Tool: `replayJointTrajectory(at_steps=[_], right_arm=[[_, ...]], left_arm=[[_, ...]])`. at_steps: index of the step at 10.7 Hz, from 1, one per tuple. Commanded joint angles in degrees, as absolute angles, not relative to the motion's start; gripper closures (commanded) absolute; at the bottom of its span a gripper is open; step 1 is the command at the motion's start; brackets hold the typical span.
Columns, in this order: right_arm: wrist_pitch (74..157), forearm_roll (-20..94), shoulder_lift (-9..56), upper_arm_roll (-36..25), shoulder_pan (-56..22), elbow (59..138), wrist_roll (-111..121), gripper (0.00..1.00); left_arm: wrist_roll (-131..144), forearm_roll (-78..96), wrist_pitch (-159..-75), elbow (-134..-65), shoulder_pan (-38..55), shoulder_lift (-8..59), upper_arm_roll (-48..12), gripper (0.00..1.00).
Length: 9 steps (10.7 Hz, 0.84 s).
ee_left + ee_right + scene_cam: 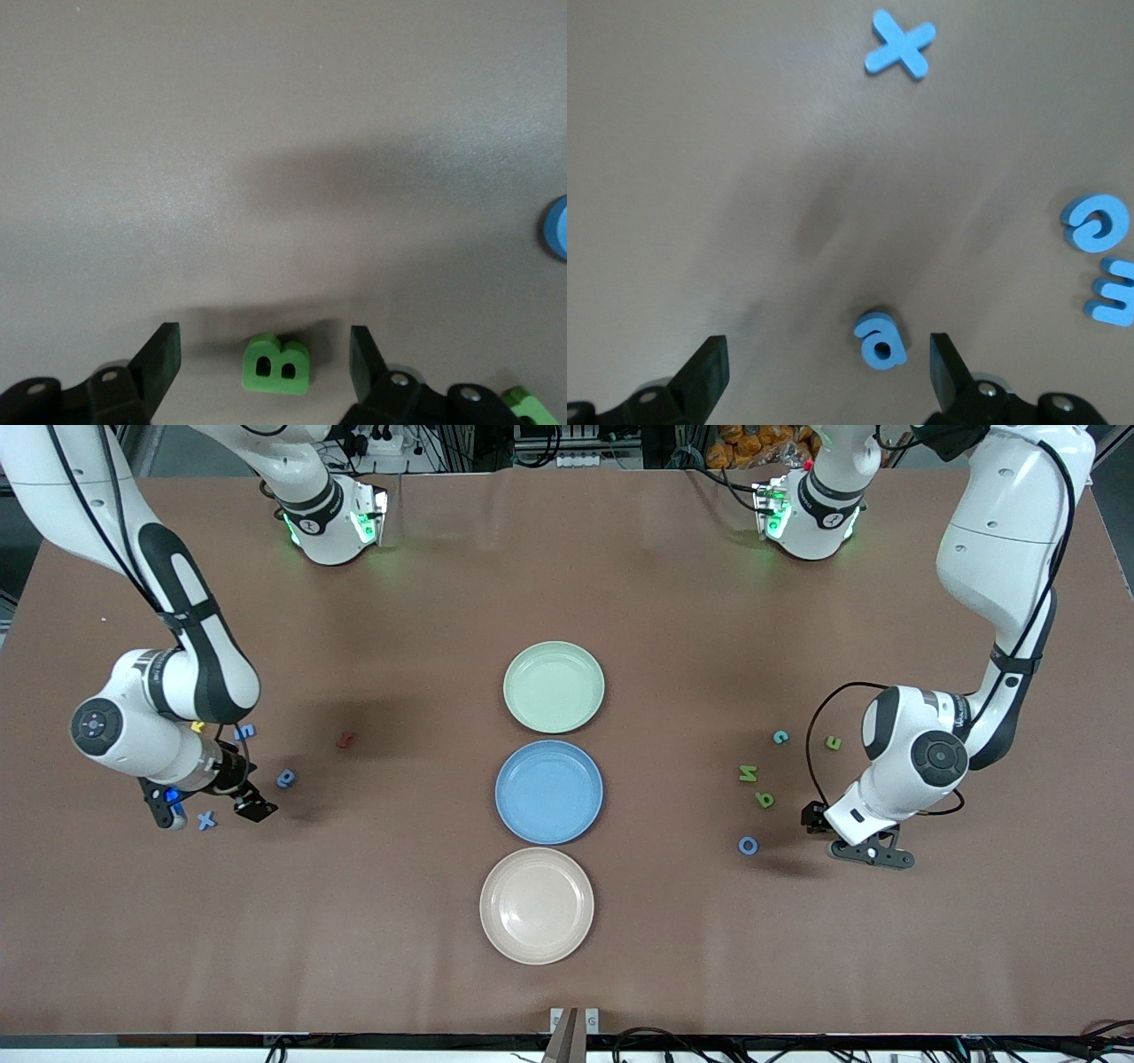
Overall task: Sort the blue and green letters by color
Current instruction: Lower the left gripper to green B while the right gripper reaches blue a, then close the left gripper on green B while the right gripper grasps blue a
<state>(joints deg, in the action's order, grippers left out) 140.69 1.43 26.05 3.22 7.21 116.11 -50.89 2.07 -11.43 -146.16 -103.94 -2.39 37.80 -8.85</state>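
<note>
Three plates sit in a row at mid-table: green plate (554, 687) farthest from the front camera, blue plate (549, 791) in the middle, beige plate (537, 905) nearest. All three hold nothing.

Left gripper (264, 370) is low over the table at the left arm's end, fingers spread, with a green letter B (277, 364) lying on the table between them, untouched. Blue ring letter (749, 845) lies near it, toward the plates. Further green letters (749, 774) lie loose in that area, along with a teal c (780, 736).

Right gripper (829, 370) is low over the table at the right arm's end, fingers spread wide, nothing grasped. A blue letter a (881, 340) lies on the table between the fingertips, closer to one finger. Blue X (900, 47) lies close by, well apart from the fingers. Two more blue letters (1097, 223) lie together. A dark red letter (345, 739) rests between that group and the plates
</note>
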Motion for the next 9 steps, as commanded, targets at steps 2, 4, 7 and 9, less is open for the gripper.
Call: replayJointTrajectory(at_steps=[2,4,7,9], right_arm=[[145.7,1.4,24.3,3.5,6.6,122.6,-52.1,0.00],[149.6,1.4,24.3,3.7,6.5,125.5,-52.1,0.03],[150.6,-0.5,24.3,3.8,6.5,127.0,-51.9,0.39],[150.6,-0.9,24.4,3.8,6.5,127.0,-51.9,0.72]], left_arm=[[1.0,-11.5,-144.3,-105.4,-3.2,37.3,-9.5,0.22],[0.9,-11.5,-142.6,-105.5,-3.5,37.1,-9.5,0.28],[0.7,-11.4,-142.2,-105.1,-3.7,37.2,-9.6,0.63],[0.7,-11.0,-142.2,-104.9,-3.7,37.2,-9.6,0.97]])
